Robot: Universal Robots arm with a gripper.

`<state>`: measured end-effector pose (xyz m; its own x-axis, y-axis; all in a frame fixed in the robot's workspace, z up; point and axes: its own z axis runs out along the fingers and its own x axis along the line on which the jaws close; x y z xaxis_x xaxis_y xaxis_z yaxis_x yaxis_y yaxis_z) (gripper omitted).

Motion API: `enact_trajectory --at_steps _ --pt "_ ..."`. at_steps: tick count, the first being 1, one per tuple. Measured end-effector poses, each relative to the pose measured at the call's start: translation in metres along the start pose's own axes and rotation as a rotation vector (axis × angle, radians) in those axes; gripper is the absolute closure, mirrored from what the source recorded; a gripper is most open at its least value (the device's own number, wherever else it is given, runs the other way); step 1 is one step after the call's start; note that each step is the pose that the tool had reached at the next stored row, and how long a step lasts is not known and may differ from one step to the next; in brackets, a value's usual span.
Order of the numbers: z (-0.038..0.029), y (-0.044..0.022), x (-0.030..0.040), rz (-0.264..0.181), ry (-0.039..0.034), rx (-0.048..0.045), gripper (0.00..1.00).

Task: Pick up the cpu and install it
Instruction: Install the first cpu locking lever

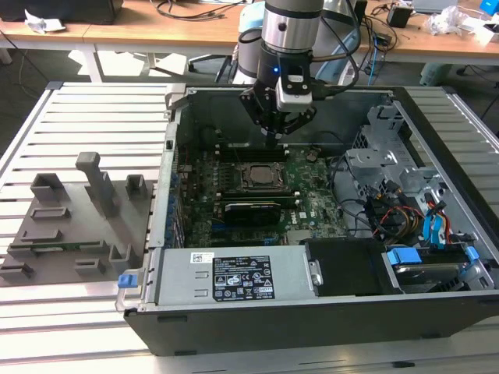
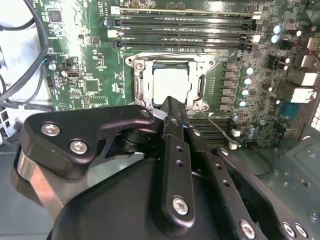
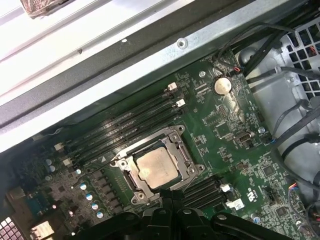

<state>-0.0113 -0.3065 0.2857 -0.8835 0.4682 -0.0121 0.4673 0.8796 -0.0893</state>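
The black metal gripper [image 1: 272, 134] hangs above the board [image 1: 312, 183], fingers pressed together with nothing between them, it seems. Just under its tip, in both wrist views, the cpu [image 3: 156, 167] lies flat in the socket [image 3: 177, 142]: a square chip with a dull silver top, inside a steel frame. Long dark memory slots [image 2: 182, 22] run beside it on the green board.

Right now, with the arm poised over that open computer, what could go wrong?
The cpu already lies in its socket frame while the tool hovers close above it. A slight drop could press on the chip or scrape the motherboard. If the cpu sits unevenly, which I cannot judge, pushing might damage the contacts beneath. The loose cables beside the board might also snag the arm.
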Motion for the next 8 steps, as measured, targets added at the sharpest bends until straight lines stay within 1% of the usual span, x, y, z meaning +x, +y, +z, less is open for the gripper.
enact_trajectory --at_steps 8 --pt "0.0000 0.0000 0.0000 -0.050 -0.0045 -0.0006 0.89"
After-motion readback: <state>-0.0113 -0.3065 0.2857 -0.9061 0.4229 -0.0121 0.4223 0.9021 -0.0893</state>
